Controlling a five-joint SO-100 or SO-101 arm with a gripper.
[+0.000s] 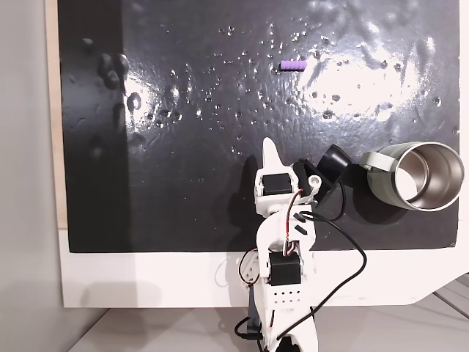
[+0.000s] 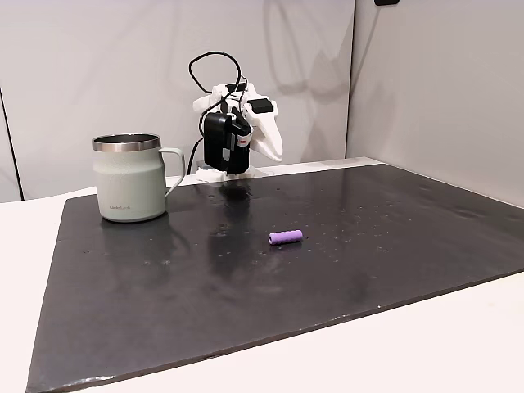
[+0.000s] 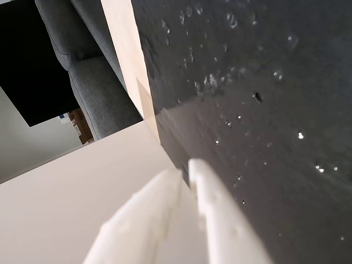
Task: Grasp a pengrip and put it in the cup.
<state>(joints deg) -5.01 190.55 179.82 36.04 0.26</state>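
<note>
- Gripper [image 3: 186, 168]: two white fingers pressed together, jaws closed on nothing; wrist view, with the tips above the dark mat's [image 3: 264, 137] edge.
- Arm: folded back near its base at the mat's border, gripper [image 1: 269, 147] held above the mat [image 1: 183, 147] in a fixed view.
- Cup [image 1: 414, 176]: grey-green, steel-lined, upright on the mat just beside the arm, handle toward it; also in a fixed view [image 2: 127, 178].
- Pengrip [image 1: 292, 67]: small purple tube lying on its side on the mat, well apart from gripper and cup; in a fixed view [image 2: 286, 237] it lies nearer the camera.
</note>
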